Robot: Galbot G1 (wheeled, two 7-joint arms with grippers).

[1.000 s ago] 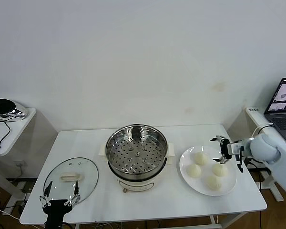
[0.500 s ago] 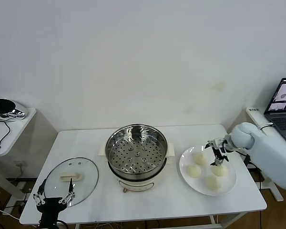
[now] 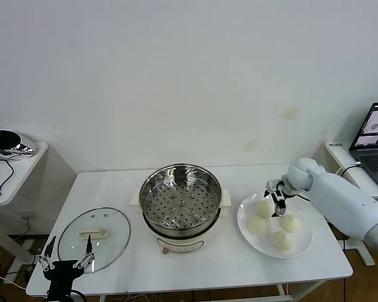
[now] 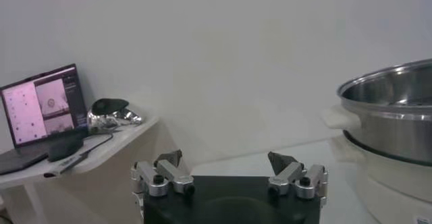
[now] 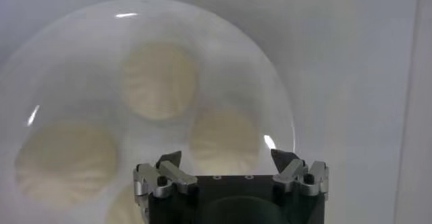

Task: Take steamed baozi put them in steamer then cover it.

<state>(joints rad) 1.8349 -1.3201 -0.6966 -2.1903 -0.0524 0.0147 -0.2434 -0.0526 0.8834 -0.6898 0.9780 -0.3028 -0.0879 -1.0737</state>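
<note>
- Right gripper hangs over the plate near the table's right edge, jaws spread wide, empty.
- Steamed baozi sits directly beneath it; steamer at table centre.
- Left gripper parked open, front-left corner.

baozi: four in all, lying on the plate; one at the back left, one at the front left, one at the right, one at the front
plate: one, flat and white
steamer: one, steel with a perforated tray
steamer side handles: two, cream, one on each side
cover: one, clear glass with a cream handle
tables: three, the white work table and a small side table at each side
laptops: two, open, one on each side table
grippers: two, the left gripper and the right gripper
</note>
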